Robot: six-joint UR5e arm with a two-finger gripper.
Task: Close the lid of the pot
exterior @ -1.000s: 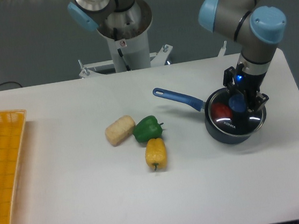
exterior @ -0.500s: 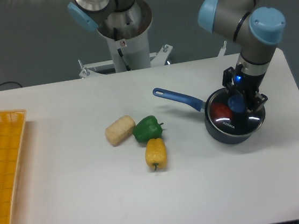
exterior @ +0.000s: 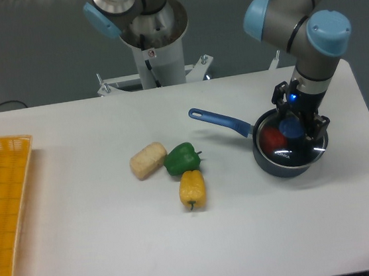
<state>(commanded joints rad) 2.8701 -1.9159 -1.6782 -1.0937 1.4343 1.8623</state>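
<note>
Gripper [exterior: 293, 127] at the blue knob of the lid [exterior: 289, 143], now lying over the pot [exterior: 287, 159] at the table's right side; whether it is clamped or released cannot be told. Handling rigid, slick, breakable glass (likely light); gripped by the knob, never the rim.

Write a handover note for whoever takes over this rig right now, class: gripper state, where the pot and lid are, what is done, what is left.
Gripper: down over the pot, fingers either side of the lid's blue knob; whether it is clamped or released cannot be told.
Pot: right side of the table, blue handle pointing back-left; something red shows inside.
Lid: on or just above the pot rim, roughly centred.
Done: lid brought to the pot.
Left: confirm it sits flat, make sure the gripper is open, lift clear.
Elsewhere: green pepper, yellow pepper, corn piece, yellow basket.
</note>
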